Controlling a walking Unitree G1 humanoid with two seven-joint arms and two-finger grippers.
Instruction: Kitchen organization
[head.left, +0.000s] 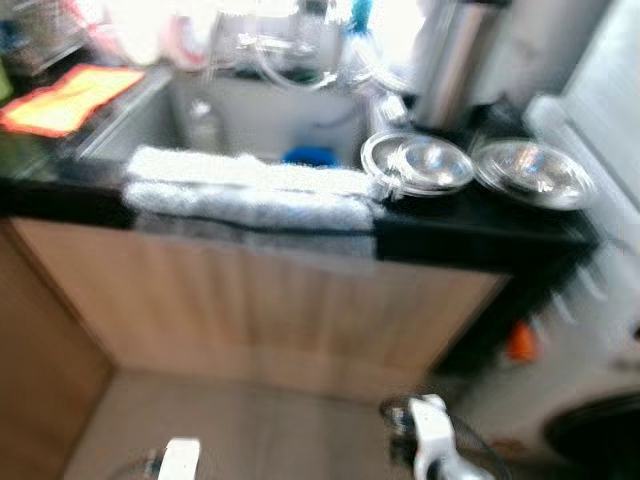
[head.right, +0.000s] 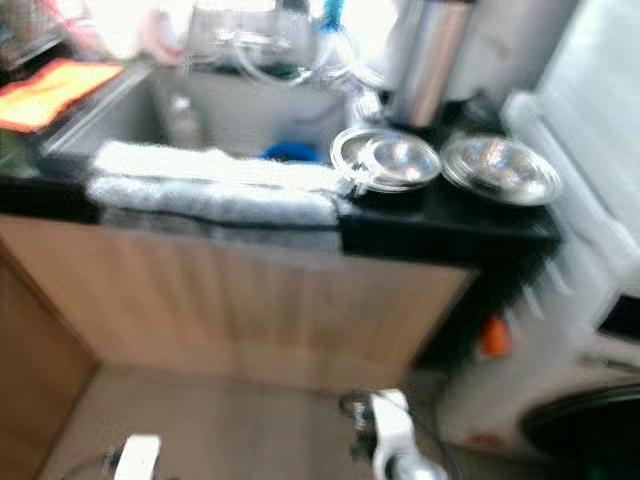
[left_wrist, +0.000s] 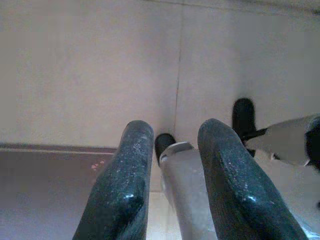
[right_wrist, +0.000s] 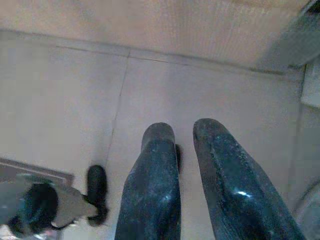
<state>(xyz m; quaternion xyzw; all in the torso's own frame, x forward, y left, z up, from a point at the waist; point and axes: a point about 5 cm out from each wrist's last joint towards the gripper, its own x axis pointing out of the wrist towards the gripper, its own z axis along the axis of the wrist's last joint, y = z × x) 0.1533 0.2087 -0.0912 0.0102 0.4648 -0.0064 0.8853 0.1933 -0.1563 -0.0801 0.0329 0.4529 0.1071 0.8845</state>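
Blurred head views: black countertop (head.left: 470, 225) over a pale wood cabinet front (head.left: 270, 310), steel sink basin (head.left: 150, 120) at 11 o'clock, white and grey folded towel (head.left: 250, 190) draped over its front edge. Two shiny round steel bowls (head.left: 418, 162) side by side at 1 o'clock, tall steel cylinder (head.left: 455, 60) just behind them. Orange and yellow cloth (head.left: 65, 98) at 10 o'clock, small blue object (head.left: 308, 155) inside the sink. No readable labels or writing anywhere.

Down low, wrist views only: pale tiled floor (right_wrist: 60, 90). Left gripper (left_wrist: 172, 150) hanging over it, fingers parted a little, holding nothing. Right gripper (right_wrist: 182, 145) likewise, narrow gap, empty.
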